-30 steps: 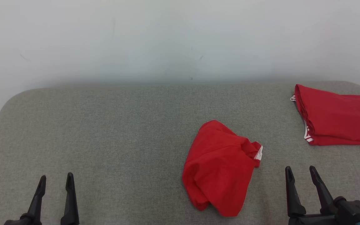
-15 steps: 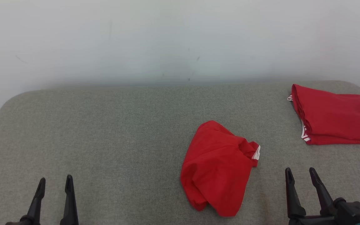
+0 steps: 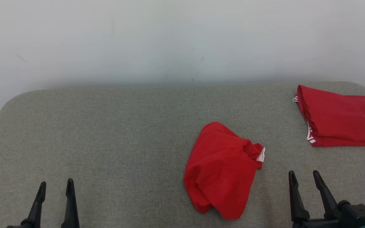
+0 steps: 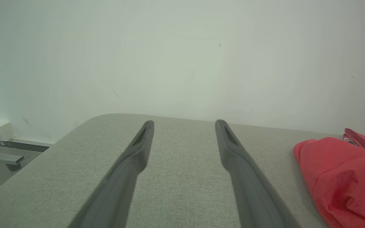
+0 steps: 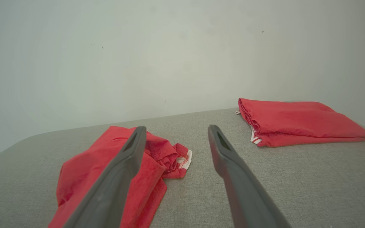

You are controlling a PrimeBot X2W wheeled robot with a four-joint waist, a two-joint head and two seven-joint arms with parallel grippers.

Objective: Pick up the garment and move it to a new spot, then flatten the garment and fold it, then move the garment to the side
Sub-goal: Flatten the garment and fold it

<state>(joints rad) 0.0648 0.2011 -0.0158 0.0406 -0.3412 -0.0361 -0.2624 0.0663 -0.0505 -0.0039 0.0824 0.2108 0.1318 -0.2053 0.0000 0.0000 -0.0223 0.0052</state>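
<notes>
Both hands wait empty at the near edge of the table, with the crumpled red garment not yet picked up.

The left hand and right hand each hold their two fingers wide apart with nothing between them, probably poised to reach in. The crumpled garment lies in a loose heap right of centre, nearer the right hand, which looks the likelier one to take it. A second red garment, folded flat, sits at the far right corner, apparently already put aside. The table has a grey woven cover and rounded corners, and it stands against a plain pale wall.
</notes>
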